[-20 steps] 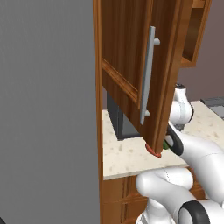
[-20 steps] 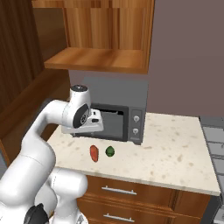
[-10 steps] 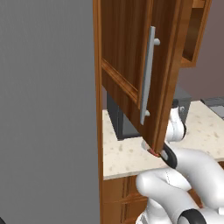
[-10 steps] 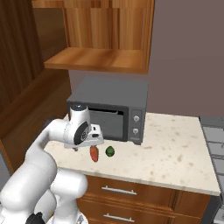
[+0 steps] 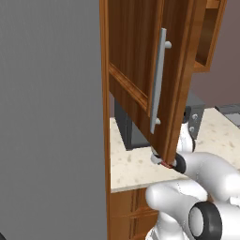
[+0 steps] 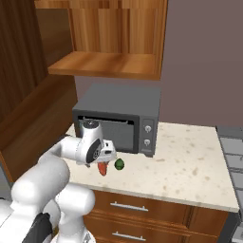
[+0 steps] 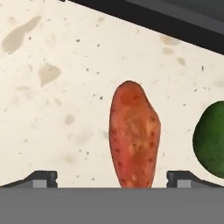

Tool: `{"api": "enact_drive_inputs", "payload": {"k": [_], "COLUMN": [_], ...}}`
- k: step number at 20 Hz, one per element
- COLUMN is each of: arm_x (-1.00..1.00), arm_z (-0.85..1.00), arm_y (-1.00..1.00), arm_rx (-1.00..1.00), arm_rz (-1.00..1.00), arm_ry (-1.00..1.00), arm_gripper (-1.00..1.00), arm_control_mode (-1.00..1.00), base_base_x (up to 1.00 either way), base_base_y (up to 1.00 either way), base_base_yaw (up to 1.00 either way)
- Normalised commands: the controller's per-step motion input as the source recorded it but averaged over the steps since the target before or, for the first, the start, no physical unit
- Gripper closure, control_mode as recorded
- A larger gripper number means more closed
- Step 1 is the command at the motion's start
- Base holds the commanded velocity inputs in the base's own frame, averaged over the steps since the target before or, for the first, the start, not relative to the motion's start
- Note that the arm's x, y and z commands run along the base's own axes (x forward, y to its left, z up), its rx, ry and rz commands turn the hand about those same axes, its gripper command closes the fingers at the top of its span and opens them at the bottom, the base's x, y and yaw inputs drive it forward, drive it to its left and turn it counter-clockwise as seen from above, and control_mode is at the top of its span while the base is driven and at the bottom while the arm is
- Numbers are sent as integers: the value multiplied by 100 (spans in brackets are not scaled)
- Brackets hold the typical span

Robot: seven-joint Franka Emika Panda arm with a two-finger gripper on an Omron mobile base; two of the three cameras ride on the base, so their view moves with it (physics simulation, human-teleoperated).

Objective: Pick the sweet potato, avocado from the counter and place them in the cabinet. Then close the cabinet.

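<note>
Two pieces of produce lie on the counter (image 6: 190,166) ahead of you, and your gripper (image 6: 105,154) hangs over one of them with nothing in it.

Left base view: the open cabinet (image 5: 136,70) door fills the middle, panelled reddish-brown wood with a long silver handle (image 5: 158,79) running down it. Below the door's bottom corner you can catch a sliver of the sweet potato (image 5: 165,164) on the pale speckled counter (image 5: 129,164), partly hidden by the door edge and by the white arm. A dark microwave (image 5: 129,124) stands behind the door. A flat grey wall (image 5: 49,117) takes up the left of the picture.

Right base view: your arm reaches in from the lower left, and the gripper sits low over the counter, just in front of the microwave (image 6: 121,118). The sweet potato (image 6: 102,169) pokes out directly beneath the hand, reddish-orange. The avocado (image 6: 119,164) lies just beside it to the right, apart from the hand. The cabinet (image 6: 111,38) hangs above the microwave, its inside floor and open interior showing. Wooden drawers (image 6: 133,213) with silver pulls run under the counter edge.

Hand view: the fingertips (image 7: 43,178) stand spread wide at the bottom corners, and the sweet potato (image 7: 133,135) lies lengthwise between them, nearer the right one, not touched by either tip as far as you can see. The avocado (image 7: 212,140) is cut by the right edge, near the sweet potato but apart from it. The microwave's dark base (image 7: 175,22) crosses the top.
</note>
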Motion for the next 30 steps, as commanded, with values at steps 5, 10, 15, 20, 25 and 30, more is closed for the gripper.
{"api": "enact_drive_inputs", "payload": {"k": [5,10,15,20,25,30], "arm_x": [24,13,-17,-85,-70,-26], "arm_z": [-56,-75,-26,41,99,100], "arm_y": [-14,0,-2,0,0,2], "arm_rx": [0,0,-1,-2,0,1], "arm_rz": [0,0,3,7,6,3], "arm_ry": [1,1,-1,-9,-18,-12], "arm_gripper": [-100,-100,100,100,100,100], "arm_control_mode": [-100,-100,-100,-100,-100,-100], "base_base_x": [0,0,0,0,0,0], "base_base_y": [0,0,0,0,0,0], "base_base_yaw": [0,0,0,0,0,0]}}
